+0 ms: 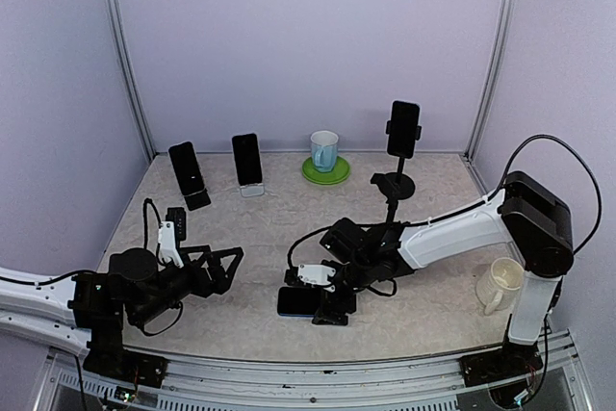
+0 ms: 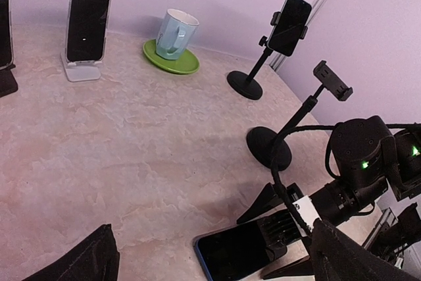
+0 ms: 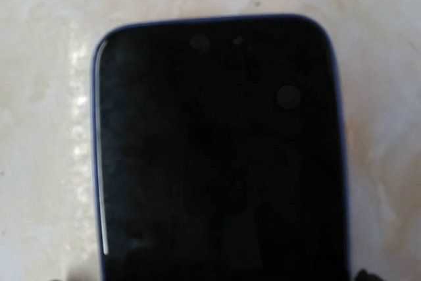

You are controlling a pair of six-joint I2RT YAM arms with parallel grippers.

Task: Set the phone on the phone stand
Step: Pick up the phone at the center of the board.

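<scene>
Pale marbled tabletop inside a lavender booth, where the phone (image 1: 295,302) lies flat at lower centre, not yet lifted, the right gripper (image 1: 327,303) low over its end with jaws spread apart, and the empty phone stand (image 2: 332,81) stands unused right of centre in the left wrist view.

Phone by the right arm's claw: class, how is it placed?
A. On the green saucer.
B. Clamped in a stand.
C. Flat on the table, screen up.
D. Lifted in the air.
C: the phone lies flat on the table, dark screen up, the open right claw at its end.
</scene>
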